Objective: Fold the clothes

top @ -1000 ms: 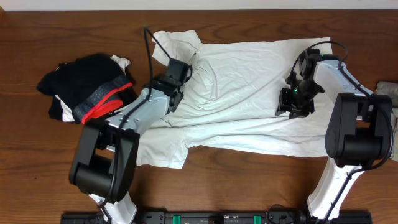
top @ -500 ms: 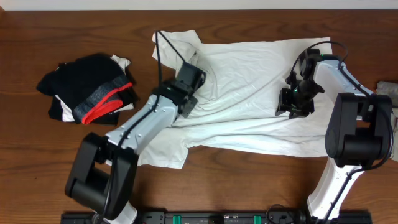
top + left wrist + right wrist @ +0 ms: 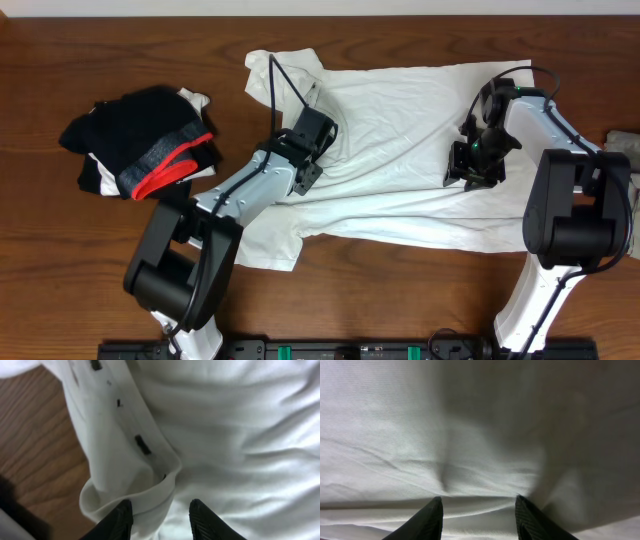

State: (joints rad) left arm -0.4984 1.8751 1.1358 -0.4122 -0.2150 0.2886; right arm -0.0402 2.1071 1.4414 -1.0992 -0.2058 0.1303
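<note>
The white T-shirt (image 3: 400,120) lies spread across the table (image 3: 60,260), its long axis running left to right, with neck and sleeves at the left and hem at the right. The left gripper (image 3: 161,519) stands unclenched over a rolled edge. The right gripper (image 3: 479,517) is parted above flat cloth, grasping nothing.

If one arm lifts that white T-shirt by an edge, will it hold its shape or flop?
Likely floppy: the T-shirt lies wrinkled, and its edge curls into a loose roll. Probably light, since the cloth looks thin. Pushed, it would probably bunch rather than slide on the table.
</note>
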